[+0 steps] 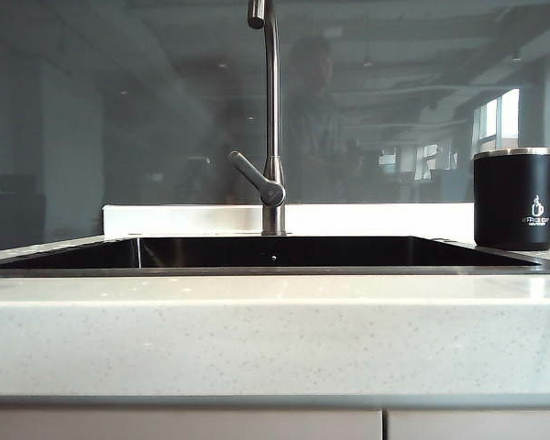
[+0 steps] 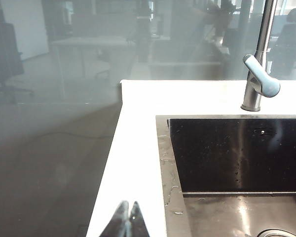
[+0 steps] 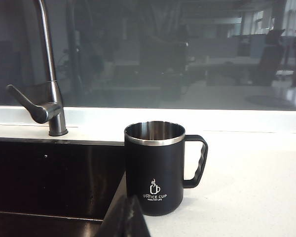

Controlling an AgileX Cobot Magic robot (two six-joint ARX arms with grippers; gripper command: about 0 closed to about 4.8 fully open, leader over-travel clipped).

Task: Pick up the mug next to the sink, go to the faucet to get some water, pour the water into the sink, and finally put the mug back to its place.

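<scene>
The matte black mug [image 1: 515,199] with a steel rim stands upright on the pale counter at the sink's right end; the right wrist view shows it [image 3: 157,170] with its handle and white cup logo. Between the two counter ends lies the dark sink [image 1: 275,254], also seen in the left wrist view [image 2: 237,158]. Behind it rises the steel gooseneck faucet [image 1: 272,119] with its angled lever. My right gripper [image 3: 129,211] is shut and empty, a short way in front of the mug. Over the counter at the sink's left end, my left gripper [image 2: 128,210] is nearly shut. Neither gripper shows in the exterior view.
A glass wall runs behind the counter [image 1: 275,330] and reflects an office. A low white ledge [image 1: 183,220] backs the sink. The basin's drain [image 2: 281,233] shows at the edge of the left wrist view. The counter ends at a drop left of the sink [image 2: 106,163].
</scene>
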